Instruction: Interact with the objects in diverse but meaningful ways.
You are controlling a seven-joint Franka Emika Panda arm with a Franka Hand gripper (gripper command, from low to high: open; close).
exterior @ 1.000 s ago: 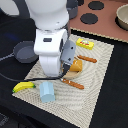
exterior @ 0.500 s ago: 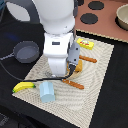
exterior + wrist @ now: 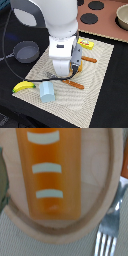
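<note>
My gripper (image 3: 66, 75) hangs low over the middle of the woven placemat (image 3: 100, 85); a grey finger shows at the right side of the white hand in the exterior view. The wrist view shows, very close, an orange-brown bread loaf (image 3: 47, 170) with white stripes lying on a beige oval plate (image 3: 102, 188). A finger's edge shows at the left there. In the exterior view the loaf shows partly, to the right of the hand. A yellow banana (image 3: 24, 86) and a light blue cup (image 3: 46, 91) lie at the mat's near left corner. A flat yellow packet with a red mark (image 3: 86, 44) lies at the far edge. A dark grey pot (image 3: 26, 51) stands off the mat at the exterior view's left.
A silver fork (image 3: 107, 235) lies beside the plate. Two orange-handled utensils (image 3: 89, 59) (image 3: 75, 84) lie on the mat on the exterior view's right of the hand. A toy stove with dark burners (image 3: 95, 12) and a beige bowl (image 3: 122, 15) stand at the back.
The arm has moved toward the exterior view's right over the mat. The banana, cup, pot and packet have not moved.
</note>
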